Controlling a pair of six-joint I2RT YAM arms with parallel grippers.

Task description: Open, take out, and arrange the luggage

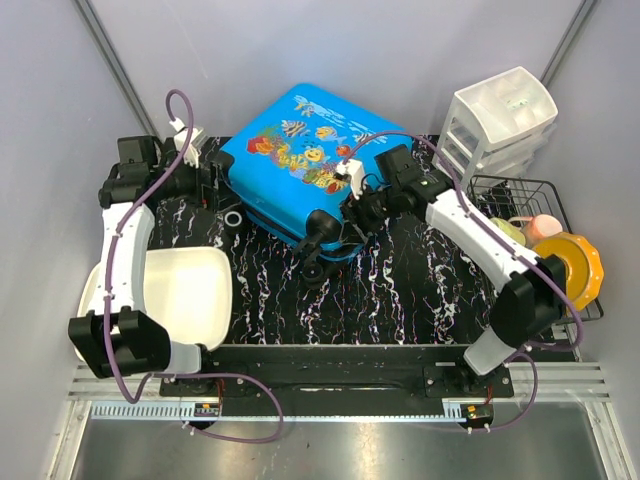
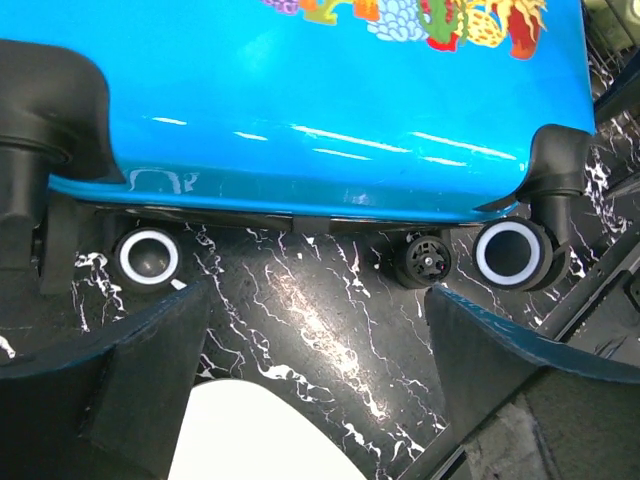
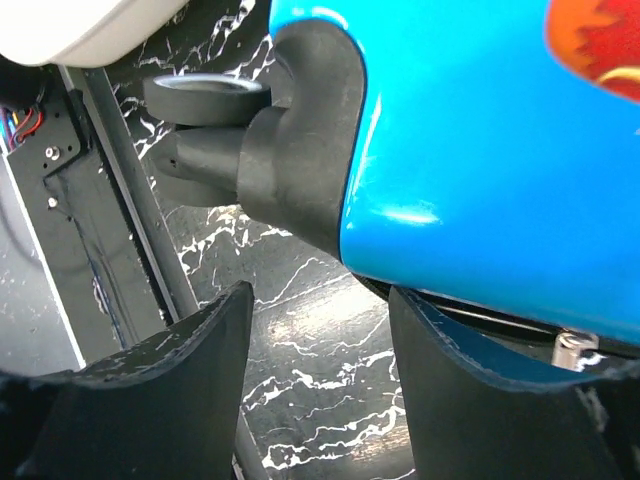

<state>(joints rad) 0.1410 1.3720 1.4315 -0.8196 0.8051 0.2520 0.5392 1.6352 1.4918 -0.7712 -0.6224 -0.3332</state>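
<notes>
The luggage (image 1: 290, 150) is a bright-blue hard-shell suitcase with a fish print. It lies flat and closed on the black marbled table (image 1: 400, 290). My left gripper (image 1: 212, 185) sits at its left side, facing the wheeled end. In the left wrist view the luggage (image 2: 330, 100) shows black wheels (image 2: 148, 257) underneath, and my left gripper (image 2: 318, 300) is open over bare tabletop. My right gripper (image 1: 355, 215) is at the near right corner. There the right gripper (image 3: 320, 300) stands open with nothing between its fingers, one finger close under the luggage (image 3: 480, 150) edge beside a wheel housing (image 3: 290, 140).
A white plastic tub (image 1: 185, 290) sits at the near left, under the left arm. A white drawer unit (image 1: 500, 115) stands at the back right. Next to it a wire basket (image 1: 520, 190) holds a yellow plate (image 1: 575, 265) and a pink cup (image 1: 545, 228).
</notes>
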